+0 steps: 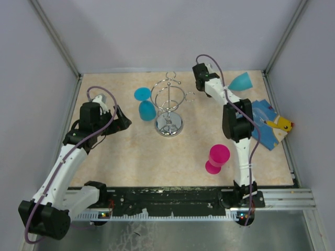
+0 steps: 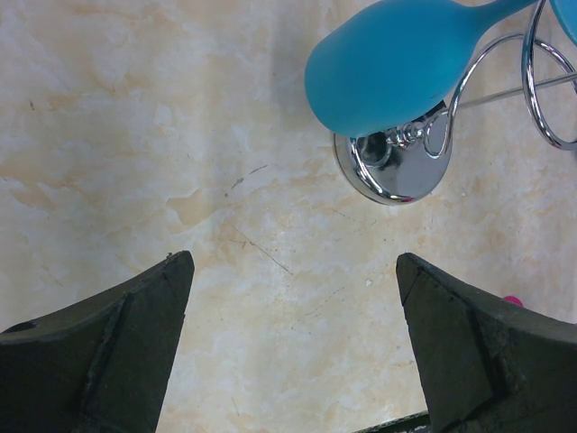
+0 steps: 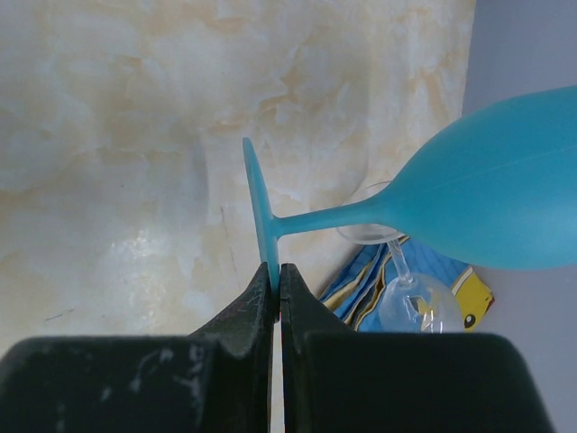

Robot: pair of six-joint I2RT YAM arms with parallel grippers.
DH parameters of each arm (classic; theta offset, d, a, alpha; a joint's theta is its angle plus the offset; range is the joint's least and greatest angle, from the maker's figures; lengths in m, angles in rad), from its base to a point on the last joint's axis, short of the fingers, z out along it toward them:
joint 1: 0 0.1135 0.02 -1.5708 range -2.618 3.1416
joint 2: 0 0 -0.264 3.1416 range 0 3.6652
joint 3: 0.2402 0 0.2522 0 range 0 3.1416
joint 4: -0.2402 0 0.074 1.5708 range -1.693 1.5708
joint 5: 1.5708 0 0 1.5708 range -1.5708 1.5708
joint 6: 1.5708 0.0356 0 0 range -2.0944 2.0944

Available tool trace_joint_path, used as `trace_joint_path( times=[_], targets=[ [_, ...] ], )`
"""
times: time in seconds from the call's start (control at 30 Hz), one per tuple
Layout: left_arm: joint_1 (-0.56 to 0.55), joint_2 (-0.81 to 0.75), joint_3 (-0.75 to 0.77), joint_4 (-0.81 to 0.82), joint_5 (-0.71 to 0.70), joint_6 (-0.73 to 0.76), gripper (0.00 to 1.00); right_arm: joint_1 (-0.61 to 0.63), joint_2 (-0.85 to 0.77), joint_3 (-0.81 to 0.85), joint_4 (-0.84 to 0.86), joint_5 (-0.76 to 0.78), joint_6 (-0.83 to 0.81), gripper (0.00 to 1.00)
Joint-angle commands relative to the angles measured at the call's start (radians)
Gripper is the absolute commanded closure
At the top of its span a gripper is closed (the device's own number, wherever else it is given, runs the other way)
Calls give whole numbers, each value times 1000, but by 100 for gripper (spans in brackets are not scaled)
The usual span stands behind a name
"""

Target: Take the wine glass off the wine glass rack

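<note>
Gaping wide over the beige marbled tabletop, the left gripper grasps nothing. Just beyond it a frosted blue wine glass hangs on the shiny chrome wire wine glass rack, its foot cut off in the left wrist view. A pink plastic goblet stands nearer. The right gripper pinches the foot of a second blue wine glass, well apart from the rack. A faint clear glass lies on a blue printed cloth, partly behind the arm.

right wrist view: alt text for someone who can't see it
The right gripper, shut, pinches the foot rim of a blue glass held sideways, bowl to the right, over a beige table. A clear glass lies behind on a blue printed item.
</note>
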Motion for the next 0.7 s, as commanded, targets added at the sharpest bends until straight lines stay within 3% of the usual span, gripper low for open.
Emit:
trace_joint_path(
  times=[0.0, 0.67],
  targets=[
    [5, -6, 13, 3, 11, 6, 0, -33, -59, -43, 86, 58, -50, 100],
    [6, -9, 8, 2, 21, 7, 0, -18, 55, -84, 175, 223, -151, 100]
  ],
)
